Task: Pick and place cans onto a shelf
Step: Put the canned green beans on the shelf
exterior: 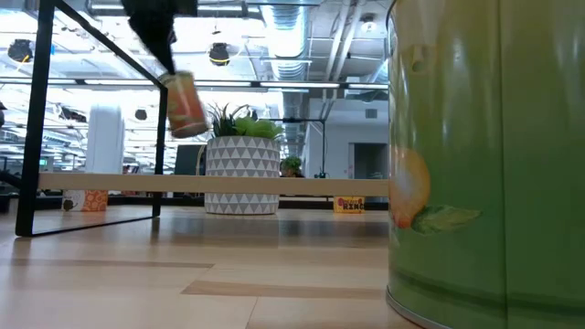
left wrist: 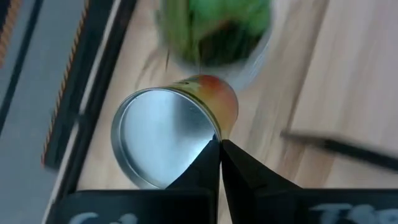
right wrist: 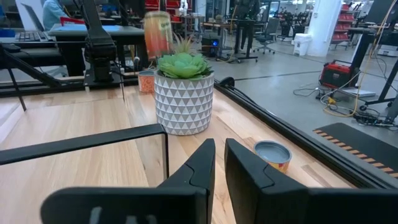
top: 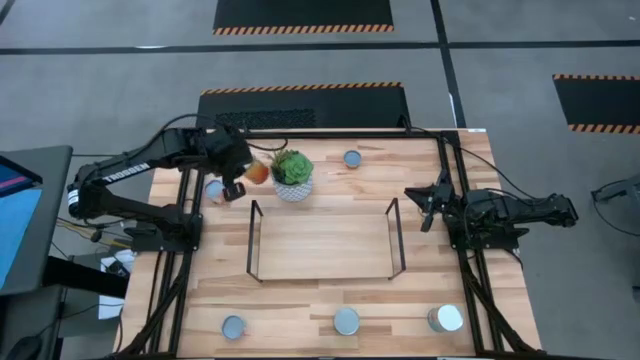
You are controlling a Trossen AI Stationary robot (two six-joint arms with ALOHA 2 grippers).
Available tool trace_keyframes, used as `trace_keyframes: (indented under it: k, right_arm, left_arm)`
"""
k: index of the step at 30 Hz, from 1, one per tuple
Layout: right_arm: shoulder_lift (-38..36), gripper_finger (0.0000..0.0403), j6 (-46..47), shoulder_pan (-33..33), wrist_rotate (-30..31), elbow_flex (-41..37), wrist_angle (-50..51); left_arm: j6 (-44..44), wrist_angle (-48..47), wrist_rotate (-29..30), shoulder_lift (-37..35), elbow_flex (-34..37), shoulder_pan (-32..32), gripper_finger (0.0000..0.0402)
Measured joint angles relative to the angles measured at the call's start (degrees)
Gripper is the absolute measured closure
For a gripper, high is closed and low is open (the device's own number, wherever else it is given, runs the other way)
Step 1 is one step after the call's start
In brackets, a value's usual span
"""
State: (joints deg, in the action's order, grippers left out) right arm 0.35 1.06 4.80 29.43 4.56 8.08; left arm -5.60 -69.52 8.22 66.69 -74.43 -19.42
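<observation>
The left gripper (top: 237, 187) is clamped shut on the rim of an orange-sided can (top: 258, 172), holding it tilted in the air just beside the potted succulent (top: 293, 176), near the back left corner of the shelf (top: 325, 245). From the wrist camera the can (left wrist: 171, 134) shows a bright silvery end and a printed orange-and-green side, and the fingers look to pinch only the thin edge of that end.

That is a slim hold. A small tin like this is stiff and probably light, but its metal is smooth, and caught by the lip it can swing or slip; a grip across the body would sit steadier. From the low camera it hangs clearly askew.

The right gripper (top: 428, 206) waits at the right edge of the table, its fingers a little apart and holding nothing. Other cans stand about: one behind the shelf (top: 351, 158), three along the front edge (top: 346, 321), and one, partly hidden, under the left arm (top: 214, 189).
</observation>
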Motion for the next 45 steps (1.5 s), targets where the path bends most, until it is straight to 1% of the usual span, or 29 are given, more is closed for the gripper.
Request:
trace_keyframes:
  k: [4,10,13,17,20,22,26,29,32,36,40,45]
  right_arm:
    - [0.00,0.0341,0.00,0.00,-0.02,0.00,0.02]
    - [0.01,0.0341,0.00,0.00,0.00,0.00,0.02]
    - [0.00,0.0341,0.01,0.00,-0.01,0.00,0.04]
    - [0.00,0.0341,0.02,0.00,-0.01,0.00,0.07]
    - [0.00,0.0341,0.02,0.00,-0.02,0.00,0.07]
    - [-0.01,0.0341,0.02,0.00,0.00,0.00,0.08]
    - [0.00,0.0341,0.02,0.00,-0.01,0.00,0.07]
    - [-0.01,0.0341,0.02,0.00,-0.02,0.00,0.07]
    - [-0.01,0.0341,0.02,0.00,-0.02,0.00,0.07]
    - [-0.01,0.0341,0.03,0.00,-0.02,0.00,0.06]
    - [-0.01,0.0341,0.04,0.00,-0.02,0.00,-0.28]
    - [0.01,0.0341,0.04,0.00,-0.02,0.00,-0.35]
  left_arm:
    - [0.54,1.91,-0.23,2.46,-2.43,4.94,0.0401]
    - [5.13,-3.09,0.49,10.07,-8.06,13.69,0.0401]
    - [6.35,-5.49,2.93,13.89,-11.79,17.30,0.0401]
    - [8.19,-8.09,2.79,18.64,-16.63,20.95,0.0401]
    - [9.25,-7.96,0.96,20.85,-18.34,23.01,0.0401]
    - [10.71,-7.97,-0.43,21.94,-18.40,24.17,0.0401]
    - [12.46,-7.88,-0.06,23.75,-18.40,26.44,0.0401]
    - [14.58,-7.58,1.79,24.52,-18.38,27.86,0.0401]
    - [16.98,-6.03,4.01,24.38,-16.46,29.03,0.0401]
    - [23.54,-6.64,7.64,24.48,-13.69,30.47,0.0401]
    - [25.60,-5.38,8.55,24.48,-11.65,31.76,0.0401]
    - [25.85,-3.87,8.08,24.44,-9.95,32.98,0.0401]
